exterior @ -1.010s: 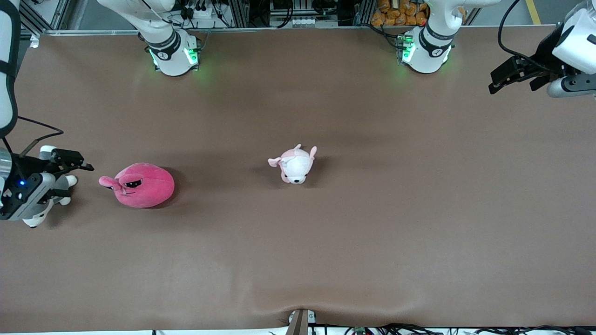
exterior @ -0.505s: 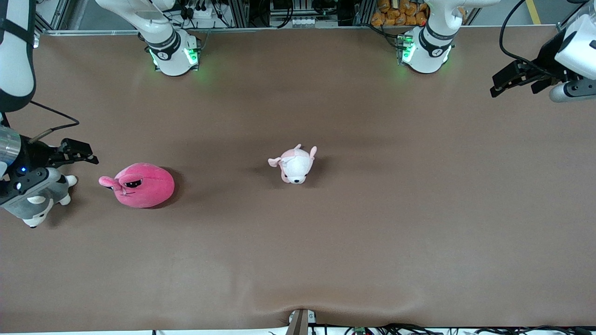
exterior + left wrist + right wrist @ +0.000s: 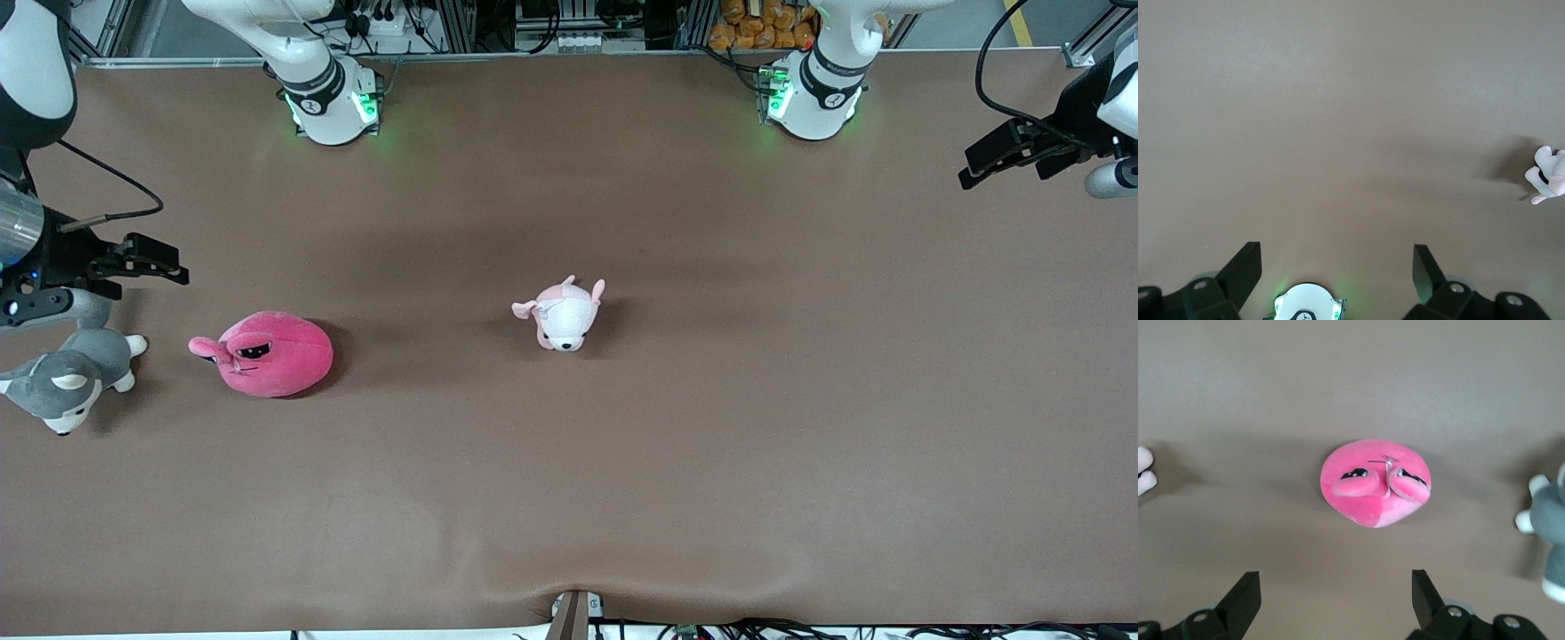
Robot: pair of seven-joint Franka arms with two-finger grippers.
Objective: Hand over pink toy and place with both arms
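The large round hot-pink plush toy (image 3: 265, 352) lay on the brown counter (image 3: 711, 444) toward the right arm's end, its two small ears and dark half-closed eyes turned toward that end. Nothing touched it.

The right pincer (image 3: 169, 267) hung in the air over the counter near the edge at the right arm's end. Its two black fingers (image 3: 1245, 597) stood wide apart and held nothing. In the right wrist view the hot-pink plush toy (image 3: 1376, 482) sat ahead of the right pincer (image 3: 1335, 600), centred between the two fingers and clear of both.

A grey-and-white plush dog (image 3: 67, 378) lay on the counter just beside the right pincer's wrist, nearer to the front camera than the pincer's fingers, and apart from the hot-pink plush toy. One edge of the dog (image 3: 1548, 540) showed in the right wrist view.

The left pincer (image 3: 978, 169) hung over the counter's edge at the left arm's end, well apart from every toy. Its fingers (image 3: 1243, 270) also stood wide apart, empty, over bare counter.

A small pale pink-and-white plush animal (image 3: 562, 314) lay near the middle of the counter, between the two pincers, well apart from the hot-pink plush toy. Only its edge (image 3: 1548, 175) showed in the left wrist view.
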